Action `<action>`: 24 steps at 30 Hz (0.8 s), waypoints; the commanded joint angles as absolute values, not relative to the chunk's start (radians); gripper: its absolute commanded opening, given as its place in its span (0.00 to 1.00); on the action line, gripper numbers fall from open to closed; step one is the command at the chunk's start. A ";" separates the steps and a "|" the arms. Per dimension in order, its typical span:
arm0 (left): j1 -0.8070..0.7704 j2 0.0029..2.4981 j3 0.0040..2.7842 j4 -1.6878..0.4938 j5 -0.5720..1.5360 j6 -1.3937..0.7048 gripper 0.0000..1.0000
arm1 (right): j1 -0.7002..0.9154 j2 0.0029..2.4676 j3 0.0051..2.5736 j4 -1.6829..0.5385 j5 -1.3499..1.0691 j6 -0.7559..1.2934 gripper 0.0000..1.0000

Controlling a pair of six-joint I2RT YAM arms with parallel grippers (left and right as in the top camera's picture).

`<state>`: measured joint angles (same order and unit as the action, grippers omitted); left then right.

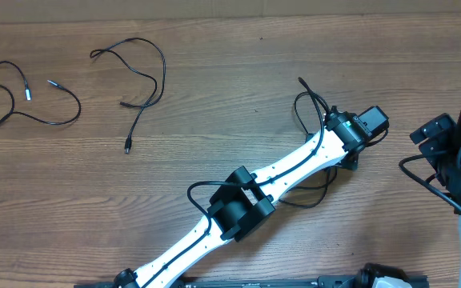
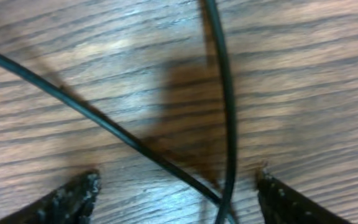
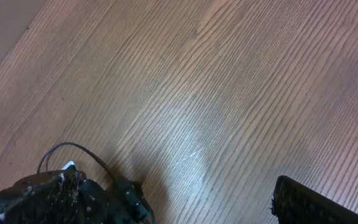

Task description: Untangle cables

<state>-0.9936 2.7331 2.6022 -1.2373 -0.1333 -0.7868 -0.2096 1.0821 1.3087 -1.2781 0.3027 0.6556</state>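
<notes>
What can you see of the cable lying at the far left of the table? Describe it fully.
The far-left cable is a thin, black, flexible cord, rubbery-looking, with a small plug at each end, at least one of them silver-tipped. It lies slack and flat on the wooden table in loose open curves, its two ends close together. Only the table touches it; nothing grips it.

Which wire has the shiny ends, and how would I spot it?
Start at the wooden table's far left edge, seen from overhead. The black cable lying there makes a wide loop, its two ends nearly meeting. Its tips look silvery, while the neighbouring cable to its right has dark tips.
</notes>
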 commanded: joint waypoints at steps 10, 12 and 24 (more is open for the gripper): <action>-0.957 2.769 2.601 -1.456 -0.351 -0.677 0.04 | -0.215 1.118 1.308 -1.291 0.283 0.666 1.00; -0.923 2.748 2.601 -1.521 -0.420 -0.680 0.04 | -0.215 1.131 1.308 -1.296 0.283 0.666 1.00; -0.611 2.325 2.603 -1.690 -0.482 -0.711 0.04 | -0.215 1.229 1.308 -1.304 0.193 0.666 1.00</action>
<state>-0.6724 2.5526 2.5946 -1.6764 -0.4530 -0.7074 -0.2096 1.2129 1.3087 -1.3041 0.2363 0.6582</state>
